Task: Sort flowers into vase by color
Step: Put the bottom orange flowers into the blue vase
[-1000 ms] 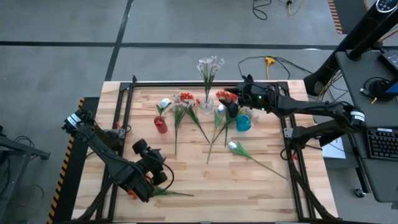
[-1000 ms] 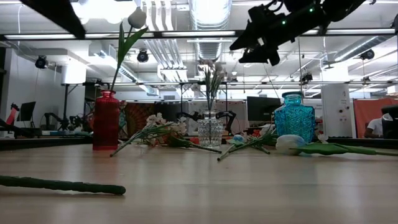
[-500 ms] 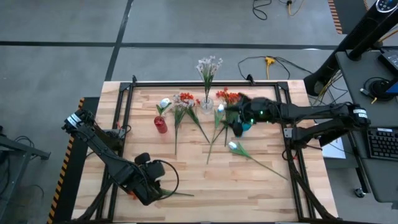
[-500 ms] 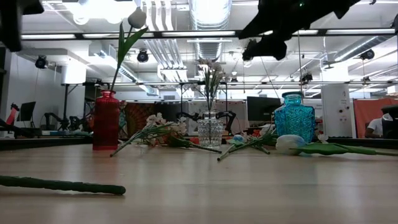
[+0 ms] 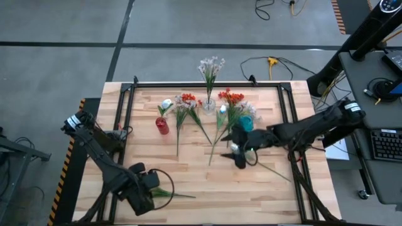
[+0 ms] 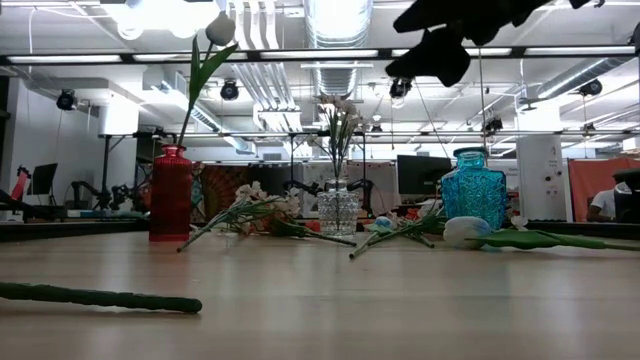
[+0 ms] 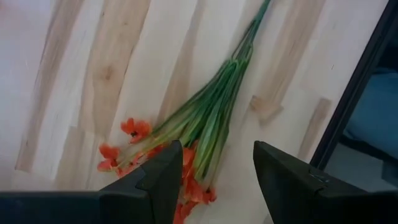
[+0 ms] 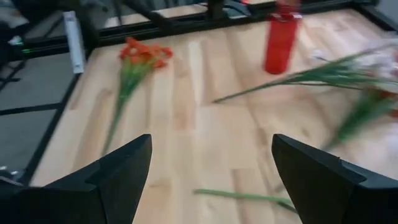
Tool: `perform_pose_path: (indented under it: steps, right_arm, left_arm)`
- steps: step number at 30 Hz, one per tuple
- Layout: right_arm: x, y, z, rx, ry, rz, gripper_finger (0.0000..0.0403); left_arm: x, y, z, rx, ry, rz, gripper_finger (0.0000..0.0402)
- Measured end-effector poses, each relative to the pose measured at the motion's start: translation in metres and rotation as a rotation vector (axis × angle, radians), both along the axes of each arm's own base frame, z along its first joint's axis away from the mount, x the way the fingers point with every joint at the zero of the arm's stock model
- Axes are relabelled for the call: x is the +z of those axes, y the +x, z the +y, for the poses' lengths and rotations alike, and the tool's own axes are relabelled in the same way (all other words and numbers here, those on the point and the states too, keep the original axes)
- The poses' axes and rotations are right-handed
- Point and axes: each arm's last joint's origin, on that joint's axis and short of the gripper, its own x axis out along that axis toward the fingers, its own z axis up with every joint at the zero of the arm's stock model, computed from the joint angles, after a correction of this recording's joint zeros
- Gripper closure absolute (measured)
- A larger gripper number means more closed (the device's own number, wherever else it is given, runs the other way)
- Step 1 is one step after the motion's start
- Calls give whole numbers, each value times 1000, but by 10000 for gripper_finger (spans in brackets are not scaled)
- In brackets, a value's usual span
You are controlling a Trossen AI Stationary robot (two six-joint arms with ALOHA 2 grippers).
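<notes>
An orange-red flower (image 7: pixel 149 155) lies on the table near its near left corner, stalks (image 7: pixel 221 102) fanning away. My left gripper (image 7: pixel 214 186) points down above it, open, one finger over the blooms and the other off to their side. In the high view only its stalk (image 5: pixel 174 195) shows beside that gripper (image 5: pixel 142 193). My right gripper (image 5: pixel 240 157) hangs open over the middle of the table, above a white tulip bud (image 5: pixel 234 148) lying there. A red vase (image 5: pixel 162 126) holds a white bud, and a clear vase (image 5: pixel 209 104) holds a pale spray.
A blue vase (image 5: pixel 245 123) stands at the far right. Loose orange-red and pale stems (image 5: pixel 220 125) lie between the vases. A long green stalk (image 5: pixel 270 168) runs from the white bud toward the near right. Black frame rails (image 5: pixel 125 107) border the table.
My right gripper has swung from the blue vase at the far side toward the table's near edge and sunk a little; it now hangs over the white bud. My left gripper has tipped from slanting to pointing down and shifted toward the near edge, over the orange-red flower.
</notes>
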Motion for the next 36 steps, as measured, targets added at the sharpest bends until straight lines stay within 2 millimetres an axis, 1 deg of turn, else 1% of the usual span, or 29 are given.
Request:
perform_pose_path:
  steps: [4,7,11,14,16,20,23,30,36]
  right_arm:
    - [-9,15,18,46,-1,8,80]
    - [-11,31,33,78,-7,19,80]
    - [-12,59,56,133,-47,30,80]
    - [-12,81,69,154,-67,36,80]
    - [-16,96,75,156,-75,54,80]
    - [-30,123,87,157,-82,79,80]
    - [-40,139,94,158,-84,88,80]
    - [-62,173,110,160,-78,94,80]
    - [-78,196,120,166,-85,83,80]
  left_arm:
    - [0,-10,-8,10,31,-52,222]
    - [1,-19,-16,16,40,-84,222]
    - [1,-31,-25,49,47,-146,222]
    - [1,-38,-32,56,47,-190,222]
    - [-2,-41,-36,42,48,-197,222]
    - [-9,-43,-42,24,69,-188,222]
    - [-14,-43,-45,15,88,-179,222]
    - [-30,-50,-58,-12,124,-158,222]
    - [-38,-65,-72,48,98,-158,222]
